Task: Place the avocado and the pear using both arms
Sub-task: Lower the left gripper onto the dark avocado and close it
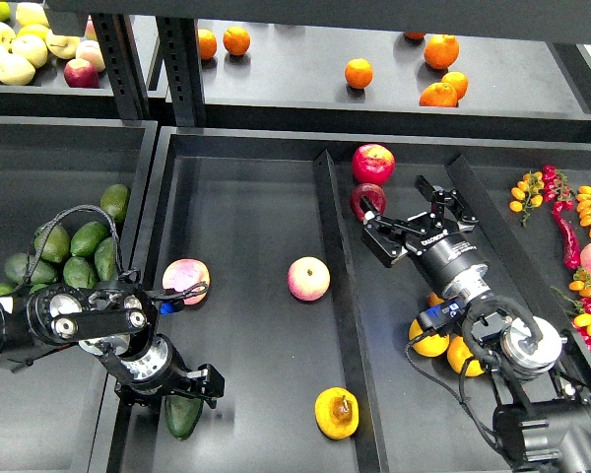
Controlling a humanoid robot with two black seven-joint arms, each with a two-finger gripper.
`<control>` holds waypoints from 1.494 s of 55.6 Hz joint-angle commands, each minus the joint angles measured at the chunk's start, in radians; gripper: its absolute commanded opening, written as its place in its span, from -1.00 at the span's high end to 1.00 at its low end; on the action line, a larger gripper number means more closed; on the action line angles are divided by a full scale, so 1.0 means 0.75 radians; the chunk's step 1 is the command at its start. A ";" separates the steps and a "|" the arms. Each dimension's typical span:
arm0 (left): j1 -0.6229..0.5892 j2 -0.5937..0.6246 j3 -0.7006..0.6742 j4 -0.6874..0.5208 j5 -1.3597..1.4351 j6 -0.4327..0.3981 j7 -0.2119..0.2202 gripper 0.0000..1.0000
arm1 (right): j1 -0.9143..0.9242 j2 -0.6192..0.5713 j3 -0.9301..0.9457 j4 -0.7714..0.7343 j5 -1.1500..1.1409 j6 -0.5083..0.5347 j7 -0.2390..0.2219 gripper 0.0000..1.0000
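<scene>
The dark green avocado (182,416) lies at the front left of the middle tray (246,197). My left gripper (192,382) hangs just over its upper end. It is dark and seen end-on, so I cannot tell its fingers apart. The yellow-orange pear (336,412) with its brown blotch lies at the tray's front right, next to the divider (340,296). My right gripper (406,209) is open and empty in the right compartment, beside a dark red apple (366,200) and far from the pear.
Two pink apples (185,281) (308,278) lie in the middle tray and a red apple (372,163) at the back of the right compartment. Lighter avocados (74,256) fill the left bin. Oranges (428,340) lie under my right arm. Chillies and small tomatoes (571,227) are at the right.
</scene>
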 commanded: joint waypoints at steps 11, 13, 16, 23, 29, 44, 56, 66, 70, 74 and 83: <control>0.043 -0.024 0.000 0.024 -0.002 0.000 0.000 -0.87 | -0.002 0.000 -0.001 0.002 0.002 0.002 0.000 -1.00; 0.047 -0.034 0.000 0.032 -0.002 0.000 0.000 -0.83 | -0.002 0.000 0.001 0.004 0.002 0.002 0.000 -1.00; 0.047 -0.043 0.000 0.040 -0.002 0.000 0.000 -0.79 | -0.006 0.000 -0.001 0.008 0.002 0.002 0.000 -1.00; 0.047 -0.055 -0.010 0.057 -0.002 0.000 0.000 -0.68 | -0.008 0.000 -0.003 0.012 0.004 0.002 0.000 -1.00; 0.047 -0.059 -0.022 0.061 -0.004 0.000 0.000 -0.52 | -0.008 0.000 -0.007 0.016 0.006 0.004 0.000 -1.00; 0.057 -0.049 -0.035 0.061 -0.018 0.000 0.000 0.00 | -0.014 0.000 -0.007 0.020 0.008 0.033 0.000 -1.00; 0.065 -0.039 -0.067 0.063 -0.036 0.000 0.000 0.50 | -0.029 0.000 -0.007 0.031 0.010 0.039 0.000 -1.00; 0.063 -0.032 -0.116 0.057 -0.041 0.000 0.000 0.59 | -0.029 0.000 -0.011 0.031 0.010 0.039 0.000 -1.00; 0.051 -0.030 -0.157 0.059 -0.039 0.000 0.000 0.62 | -0.029 0.000 -0.013 0.039 0.008 0.039 0.000 -1.00; 0.043 -0.026 -0.204 0.059 -0.041 0.000 0.000 0.65 | -0.031 0.000 -0.015 0.047 0.010 0.039 0.000 -1.00; 0.035 0.041 -0.333 0.057 -0.041 0.000 0.000 0.67 | -0.031 0.000 -0.013 0.047 0.008 0.039 0.000 -1.00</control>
